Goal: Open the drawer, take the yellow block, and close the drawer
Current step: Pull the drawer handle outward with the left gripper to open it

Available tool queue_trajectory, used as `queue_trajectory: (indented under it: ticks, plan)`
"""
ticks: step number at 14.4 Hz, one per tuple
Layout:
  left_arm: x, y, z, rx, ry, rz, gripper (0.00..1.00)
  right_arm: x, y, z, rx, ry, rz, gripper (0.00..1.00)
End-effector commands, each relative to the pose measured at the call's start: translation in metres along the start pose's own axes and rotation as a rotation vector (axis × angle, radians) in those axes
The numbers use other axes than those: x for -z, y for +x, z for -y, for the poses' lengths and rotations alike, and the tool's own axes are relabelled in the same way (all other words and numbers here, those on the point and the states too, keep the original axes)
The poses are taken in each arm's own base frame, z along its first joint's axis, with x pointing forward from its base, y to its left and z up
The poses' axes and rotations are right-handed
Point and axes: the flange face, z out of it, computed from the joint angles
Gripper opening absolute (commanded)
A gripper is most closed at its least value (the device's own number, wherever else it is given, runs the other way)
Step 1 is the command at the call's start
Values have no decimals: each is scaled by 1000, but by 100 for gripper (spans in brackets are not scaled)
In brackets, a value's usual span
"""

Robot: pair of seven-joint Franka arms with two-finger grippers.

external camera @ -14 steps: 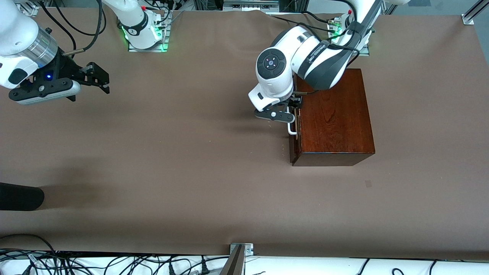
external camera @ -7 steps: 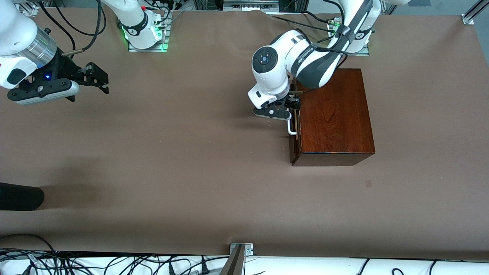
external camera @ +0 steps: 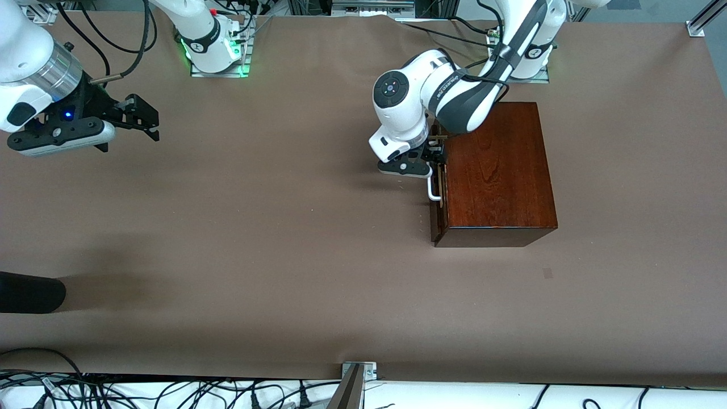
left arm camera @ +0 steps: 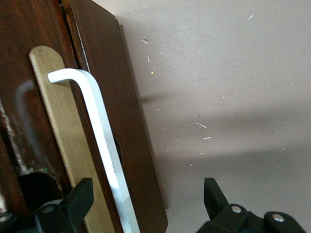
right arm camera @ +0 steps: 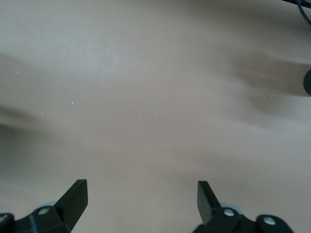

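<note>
The dark reddish-brown wooden box [external camera: 500, 170] stands toward the left arm's end of the table. Its drawer [external camera: 435, 218] looks pushed in, with the white bar handle [external camera: 434, 190] on its dark front. My left gripper [external camera: 434, 156] is open at the drawer front, one finger [left arm camera: 77, 199] on each side of the handle [left arm camera: 97, 131], not gripping it. My left gripper also shows in the left wrist view [left arm camera: 146, 196]. My right gripper [external camera: 145, 116] is open and empty, held above bare table [right arm camera: 141, 194] at the right arm's end. The yellow block is hidden.
A black rounded object [external camera: 28, 292] lies at the table's edge at the right arm's end, nearer the front camera. A metal bracket [external camera: 355, 378] and cables run along the table's front edge. Brown table surface [external camera: 255, 227] spreads between the arms.
My left arm's wrist has turned slightly and the gripper has moved lower at the handle. The right gripper has stayed in place.
</note>
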Motion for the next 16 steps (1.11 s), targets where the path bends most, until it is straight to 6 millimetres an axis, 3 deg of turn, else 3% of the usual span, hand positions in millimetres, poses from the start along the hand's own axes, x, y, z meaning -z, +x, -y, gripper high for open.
queue_trajectory:
  ticks: [1,7,13,16]
  plan:
    - [-23,-4,-17,30,16,-11,100,5,0,-1,-3,-16,-14,100]
    - [-46,-6,-41,84,32,-44,100,2,3,-2,-6,-16,-17,100]
    - [-26,17,-81,115,-70,-117,100,1,2,-13,-23,-16,-15,100]
    - [-28,20,-113,119,-101,-118,100,1,2,-18,-29,-17,-12,100]
